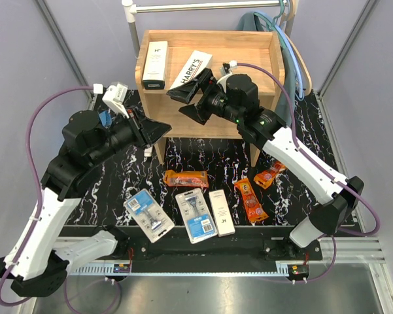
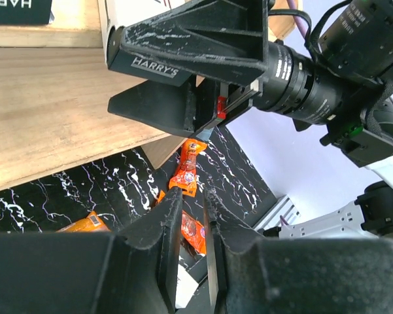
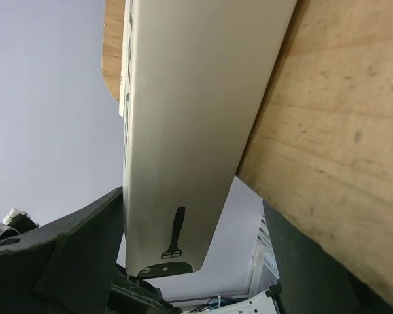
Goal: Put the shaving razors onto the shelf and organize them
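The wooden shelf (image 1: 261, 49) stands at the back. On its top tier one white razor box (image 1: 155, 64) lies flat at the left. A second white box (image 1: 195, 64) leans aslant beside it. My right gripper (image 1: 176, 102) is open around that box's lower end. In the right wrist view the box (image 3: 183, 118) rests against the left finger and a gap shows at the right finger (image 3: 307, 261). My left gripper (image 1: 165, 127) hovers at the shelf's front left. Its fingers (image 2: 163, 222) are closed to a narrow slit with nothing in it.
On the black marbled table lie orange pouches (image 1: 186, 178) (image 1: 250, 199) (image 1: 269, 175), two blister cards (image 1: 147, 214) (image 1: 197, 214) and a white box (image 1: 221, 212). A metal rail (image 1: 203, 6) with a blue garment (image 1: 289, 39) stands behind the shelf.
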`<state>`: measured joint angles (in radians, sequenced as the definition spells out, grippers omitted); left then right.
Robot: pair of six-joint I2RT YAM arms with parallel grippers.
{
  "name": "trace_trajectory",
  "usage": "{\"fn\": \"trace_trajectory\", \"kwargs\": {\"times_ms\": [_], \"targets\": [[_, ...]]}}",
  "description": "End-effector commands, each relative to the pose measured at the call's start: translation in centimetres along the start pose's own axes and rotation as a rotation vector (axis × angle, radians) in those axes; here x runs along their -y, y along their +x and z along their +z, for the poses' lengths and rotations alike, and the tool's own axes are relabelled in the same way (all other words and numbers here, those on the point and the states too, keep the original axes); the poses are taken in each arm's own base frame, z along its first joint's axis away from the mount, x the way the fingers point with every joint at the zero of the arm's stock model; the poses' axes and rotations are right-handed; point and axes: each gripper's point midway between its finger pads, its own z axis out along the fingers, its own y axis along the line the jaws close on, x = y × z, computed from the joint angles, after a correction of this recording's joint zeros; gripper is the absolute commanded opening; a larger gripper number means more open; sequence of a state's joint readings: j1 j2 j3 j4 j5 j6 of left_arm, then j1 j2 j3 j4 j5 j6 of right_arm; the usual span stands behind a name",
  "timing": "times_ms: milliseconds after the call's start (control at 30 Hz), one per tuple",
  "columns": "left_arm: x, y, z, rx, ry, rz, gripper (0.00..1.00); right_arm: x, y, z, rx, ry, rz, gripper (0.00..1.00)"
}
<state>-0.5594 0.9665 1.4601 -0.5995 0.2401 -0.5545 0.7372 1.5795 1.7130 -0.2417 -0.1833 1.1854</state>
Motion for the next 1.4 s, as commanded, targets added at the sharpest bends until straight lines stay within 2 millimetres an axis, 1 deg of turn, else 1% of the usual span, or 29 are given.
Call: {"fn": "trace_trajectory", "kwargs": {"times_ms": [0, 33, 100, 233, 333, 400, 433, 500, 533, 567, 600, 633, 667, 700, 733, 767, 800, 933, 967, 1067, 1100, 1200, 1233, 1267, 1333, 1367], "targets": [[1.2, -0.4, 0.0, 0.034, 0.075, 0.015, 0.22, -1.0, -0.5, 0.0, -0.016, -0.025, 0.000, 0.90], [1.1, -0.2, 0.2, 0.032, 0.074, 0.011, 0.22, -1.3, -0.5, -0.3, -0.014, -0.031, -0.002, 0.90], [1.4, -0.6, 0.6, 0.043, 0.092, 0.007, 0.21, -1.4, -0.6, -0.5, -0.009, -0.034, -0.004, 0.90], [1.8, -0.8, 1.9, 0.025, 0.120, 0.007, 0.18, -2.4, -1.0, -1.4, 0.007, -0.054, -0.012, 0.90], [2.0, -1.0, 2.3, 0.023, 0.128, 0.012, 0.18, -2.8, -1.0, -1.9, 0.013, -0.062, -0.015, 0.90], [2.0, -1.1, 2.4, 0.030, 0.127, 0.014, 0.18, -2.8, -1.2, -2.1, 0.026, -0.061, -0.016, 0.90], [1.9, -1.0, 2.4, 0.027, 0.125, 0.013, 0.18, -3.2, -1.4, -2.7, 0.036, -0.068, -0.016, 0.90], [1.8, -0.8, 2.4, 0.024, 0.123, 0.012, 0.18, -2.9, -1.7, -2.9, 0.061, -0.062, -0.012, 0.89], [1.6, -0.6, 2.4, 0.022, 0.120, 0.011, 0.18, -3.6, -1.9, -3.7, 0.074, -0.080, -0.014, 0.89], [1.5, -0.5, 2.4, 0.021, 0.118, 0.011, 0.18, -3.2, -1.9, -3.8, 0.082, -0.072, -0.010, 0.88], [1.4, -0.4, 2.4, 0.020, 0.117, 0.010, 0.18, -3.5, -2.3, -4.1, 0.110, -0.086, -0.001, 0.87], [1.1, -0.1, 2.3, 0.019, 0.109, 0.010, 0.18, -4.2, -2.6, -5.0, 0.131, -0.105, 0.000, 0.87], [1.0, 0.0, 2.3, 0.019, 0.106, 0.011, 0.18, -3.6, -2.6, -5.2, 0.143, -0.094, 0.005, 0.86], [0.7, 0.3, 2.2, 0.015, 0.098, 0.009, 0.18, -3.7, -3.1, -5.4, 0.169, -0.097, 0.009, 0.84], [0.7, 0.3, 2.0, 0.022, 0.096, 0.011, 0.18, -4.1, -3.3, -6.1, 0.188, -0.108, 0.009, 0.83], [0.6, 0.5, 2.0, 0.018, 0.094, 0.013, 0.18, -3.6, -3.3, -6.1, 0.195, -0.100, 0.012, 0.82], [0.4, 0.8, 2.0, 0.015, 0.088, 0.013, 0.18, -4.0, -3.7, -6.6, 0.217, -0.109, 0.013, 0.81], [0.0, 1.5, 1.7, 0.007, 0.081, 0.010, 0.18, -3.8, -4.0, -6.4, 0.229, -0.109, 0.014, 0.81], [-0.1, 1.5, 1.6, 0.007, 0.078, 0.009, 0.18, -4.0, -3.9, -6.4, 0.224, -0.115, 0.013, 0.81], [-0.3, 1.9, 1.5, 0.004, 0.074, 0.010, 0.18, -3.8, -3.9, -5.8, 0.220, -0.109, 0.016, 0.81], [-0.3, 1.9, 1.4, 0.006, 0.074, 0.012, 0.18, -3.3, -3.9, -5.3, 0.214, -0.097, 0.019, 0.80], [-0.3, 1.9, 1.1, 0.006, 0.074, 0.016, 0.18, -3.0, -3.9, -4.8, 0.209, -0.089, 0.028, 0.79], [-0.4, 2.0, 1.1, 0.005, 0.068, 0.018, 0.18, -2.8, -4.0, -4.7, 0.211, -0.085, 0.030, 0.78], [-0.4, 2.0, 1.0, 0.003, 0.068, 0.018, 0.18, -2.8, -4.1, -4.7, 0.219, -0.085, 0.032, 0.74], [-0.5, 2.1, 0.9, 0.003, 0.063, 0.020, 0.18, -2.9, -4.3, -4.7, 0.227, -0.084, 0.035, 0.72], [-0.7, 2.3, 1.0, 0.000, 0.059, 0.019, 0.18, -3.1, -4.6, -4.9, 0.240, -0.090, 0.033, 0.67]]}}
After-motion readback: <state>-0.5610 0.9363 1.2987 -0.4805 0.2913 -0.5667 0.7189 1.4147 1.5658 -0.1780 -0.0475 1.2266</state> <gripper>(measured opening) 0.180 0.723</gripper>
